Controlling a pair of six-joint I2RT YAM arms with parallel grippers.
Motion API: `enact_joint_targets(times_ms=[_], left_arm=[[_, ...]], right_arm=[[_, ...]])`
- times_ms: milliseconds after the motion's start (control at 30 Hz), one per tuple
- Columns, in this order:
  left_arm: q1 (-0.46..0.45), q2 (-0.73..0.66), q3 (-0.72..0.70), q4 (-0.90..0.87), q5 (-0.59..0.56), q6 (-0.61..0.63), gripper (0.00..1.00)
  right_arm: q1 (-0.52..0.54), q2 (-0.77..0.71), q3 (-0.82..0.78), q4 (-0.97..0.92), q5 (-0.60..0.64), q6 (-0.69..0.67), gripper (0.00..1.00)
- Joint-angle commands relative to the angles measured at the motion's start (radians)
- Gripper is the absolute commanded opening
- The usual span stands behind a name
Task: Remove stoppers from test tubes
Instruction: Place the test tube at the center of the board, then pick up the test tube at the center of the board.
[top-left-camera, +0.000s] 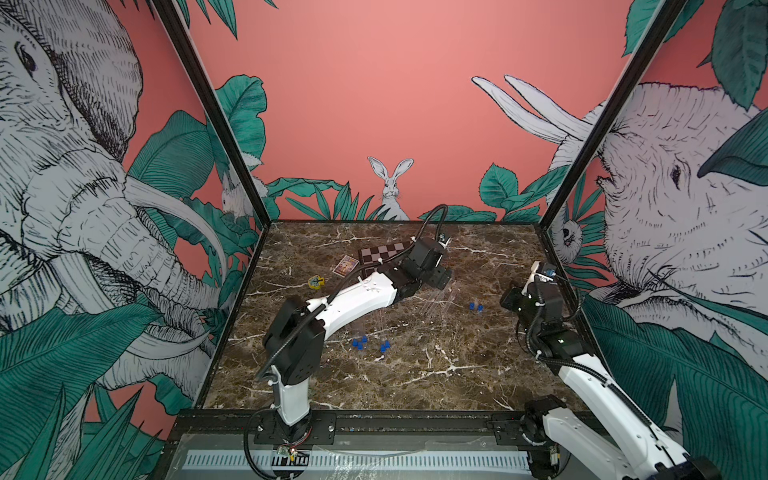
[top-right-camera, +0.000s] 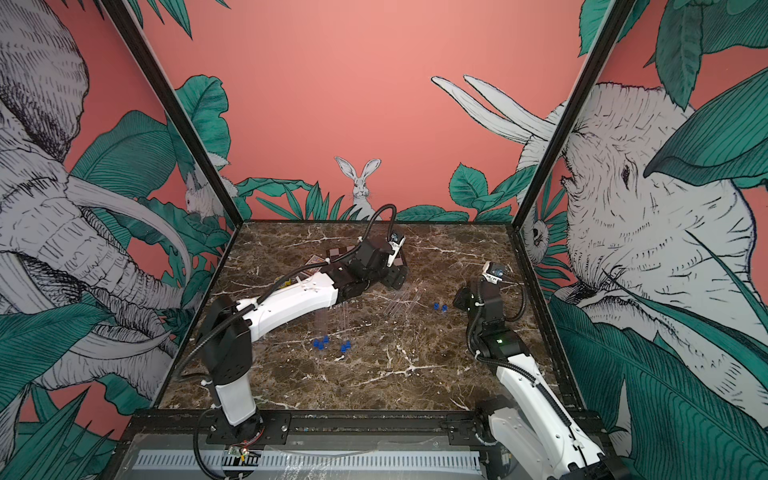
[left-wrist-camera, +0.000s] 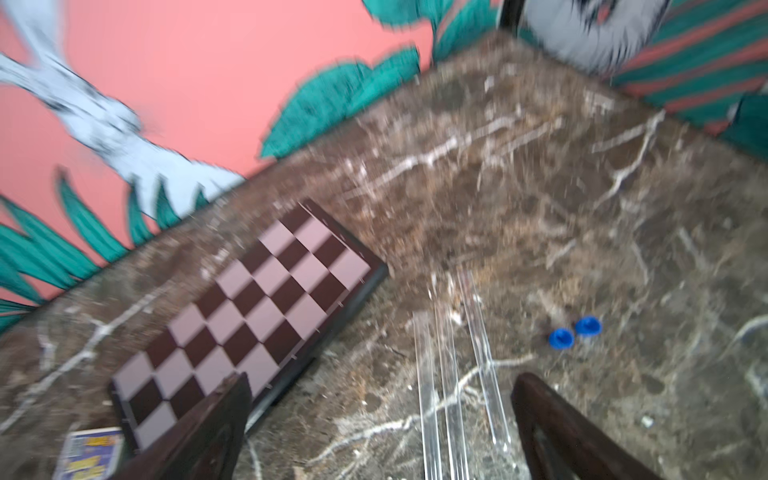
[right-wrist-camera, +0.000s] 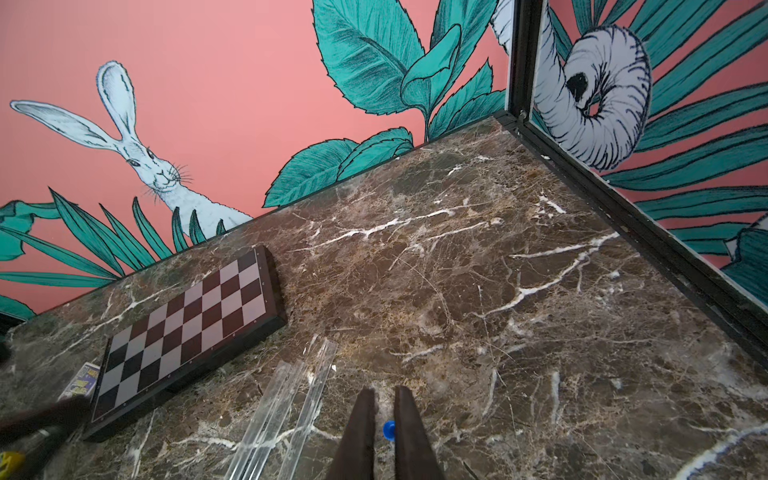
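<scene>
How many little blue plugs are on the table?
7 stoppers: five clustered beside the left arm, two by the right gripper. More may hide under the arm.

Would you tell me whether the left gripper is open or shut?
Open: the left gripper shows fingers wide apart in its wrist view, gripping nothing.

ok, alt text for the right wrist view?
The dark fingers of the right gripper, nearly closed, frame a blue stopper; whether it is gripped is unclear. Clear test tubes and a chessboard lie on the marble table nearby.
</scene>
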Motion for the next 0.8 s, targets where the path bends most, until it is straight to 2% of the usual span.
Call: enact_joint_targets(times_ms=[0,33,67,100,133,167,233,333,400,500,767], left_arm=[[0.010,-0.073,-0.068,0.080,-0.246,-0.170,1.00],[0.024,-0.091,-0.091,0.071,-0.292,-0.244,0.99],[0.051,-0.112,-0.122,0.103,-0.214,-0.246,0.97],[0.086,-0.134,-0.178,0.169,-0.070,-0.239,0.91],[0.107,-0.153,-0.223,0.224,-0.008,-0.251,0.83],[0.116,-0.170,-0.259,0.255,0.001,-0.261,0.74],[0.117,-0.186,-0.261,0.201,-0.016,-0.246,0.66],[0.117,-0.167,-0.168,-0.107,-0.107,-0.323,0.62],[0.115,-0.165,-0.151,-0.237,-0.131,-0.357,0.58],[0.108,-0.215,-0.214,-0.304,-0.151,-0.375,0.52],[0.107,-0.346,-0.315,-0.444,-0.187,-0.340,0.55]], right_arm=[[0.004,0.008,0.034,0.016,-0.013,0.014,0.16],[0.005,0.010,0.038,0.019,-0.023,0.015,0.18],[0.005,0.015,0.041,0.016,-0.033,0.017,0.19],[0.005,0.023,0.051,0.011,-0.050,0.016,0.19],[0.006,0.031,0.059,0.005,-0.066,0.014,0.19],[0.006,0.040,0.068,-0.002,-0.085,0.012,0.19],[0.005,0.051,0.079,-0.015,-0.109,0.013,0.20],[0.005,0.050,0.077,-0.021,-0.138,0.017,0.20],[0.005,0.050,0.075,-0.025,-0.145,0.017,0.20],[0.005,0.056,0.077,-0.032,-0.154,0.014,0.20],[0.007,0.108,0.064,-0.009,-0.228,0.025,0.20]])
